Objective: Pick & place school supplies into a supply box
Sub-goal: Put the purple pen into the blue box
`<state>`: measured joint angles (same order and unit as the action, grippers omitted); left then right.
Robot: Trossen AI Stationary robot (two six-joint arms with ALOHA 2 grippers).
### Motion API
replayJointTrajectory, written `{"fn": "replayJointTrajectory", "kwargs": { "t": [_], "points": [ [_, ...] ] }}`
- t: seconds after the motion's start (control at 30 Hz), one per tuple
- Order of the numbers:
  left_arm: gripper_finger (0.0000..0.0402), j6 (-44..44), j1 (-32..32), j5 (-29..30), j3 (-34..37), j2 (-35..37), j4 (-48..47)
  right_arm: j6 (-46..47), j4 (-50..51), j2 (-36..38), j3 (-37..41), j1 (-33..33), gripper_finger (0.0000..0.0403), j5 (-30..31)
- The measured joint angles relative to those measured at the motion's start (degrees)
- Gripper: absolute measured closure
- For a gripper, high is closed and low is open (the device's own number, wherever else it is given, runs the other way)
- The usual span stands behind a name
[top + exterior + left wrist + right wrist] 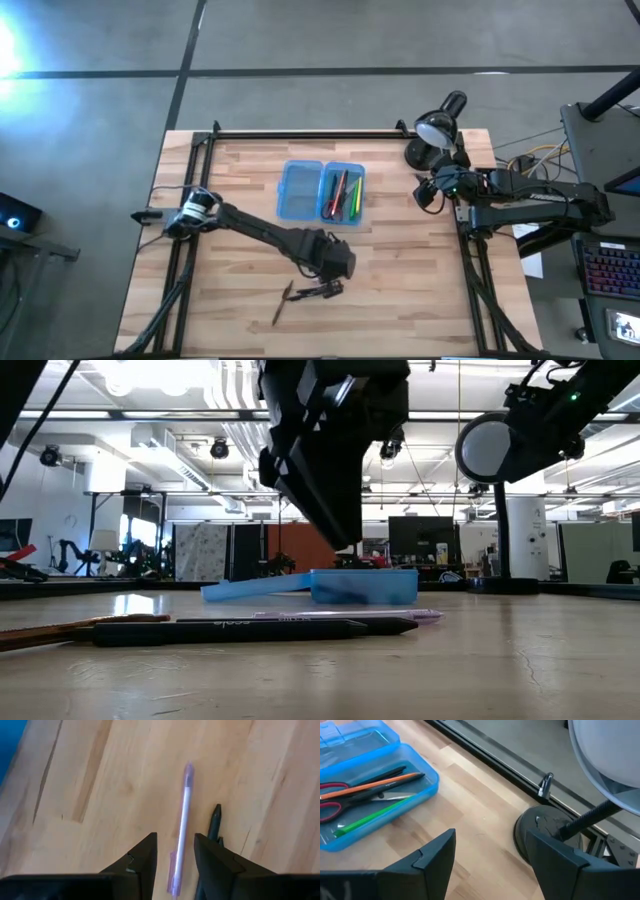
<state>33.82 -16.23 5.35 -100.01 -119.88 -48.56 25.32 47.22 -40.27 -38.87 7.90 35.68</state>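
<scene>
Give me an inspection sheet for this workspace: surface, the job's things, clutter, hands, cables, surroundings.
Surface: wooden table, black frame rails at its edges.
Job's things: blue supply box lies open; scissors, orange pencil, green pen in one half. Purple pen, black pen and a brown pencil lie loose on the table.
Clutter: black desk lamp at the far right corner.
Hands: left hand open above the purple pen; right hand open, near the lamp base.
Cables: bundle off the right edge.
Surroundings: workshop room, no person seen.
</scene>
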Motion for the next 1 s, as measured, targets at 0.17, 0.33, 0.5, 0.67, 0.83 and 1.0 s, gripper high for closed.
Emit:
{"fn": "replayJointTrajectory", "kwargs": {
  "t": [0.17, 0.33, 0.5, 0.67, 0.83, 1.0],
  "points": [
    [0.0289, -0.9, -0.1, 0.2, 1.5, -0.9, 2.5, 0.2, 0.0, 0.0, 0.0, 0.0, 0.0172, -0.2],
    [0.0289, -1.2, -0.1, 0.3, 4.5, -1.5, 6.8, 0.2, 0.0, 0.0, 0.0, 0.0, 0.0172, -0.2],
    [0.0289, -1.2, -0.1, 0.1, 7.5, -1.8, 7.6, 0.2, 0.0, 0.0, 0.0, 0.0, 0.0172, -0.2],
    [0.0289, -2.8, -0.6, -0.3, 8.0, -1.8, 8.7, 0.2, 0.1, 0.0, 0.0, 0.0, 0.0172, -0.1],
    [0.0289, -0.4, -0.8, -1.5, 7.9, -1.8, 8.6, 0.0, 0.1, -0.1, 0.1, 0.0, 0.0172, -0.1],
    [0.0289, 2.4, -0.7, 0.3, 5.6, -0.6, 8.7, 0.1, 0.1, -0.2, 0.1, 0.0, 0.0172, 0.0]
  ]
}}
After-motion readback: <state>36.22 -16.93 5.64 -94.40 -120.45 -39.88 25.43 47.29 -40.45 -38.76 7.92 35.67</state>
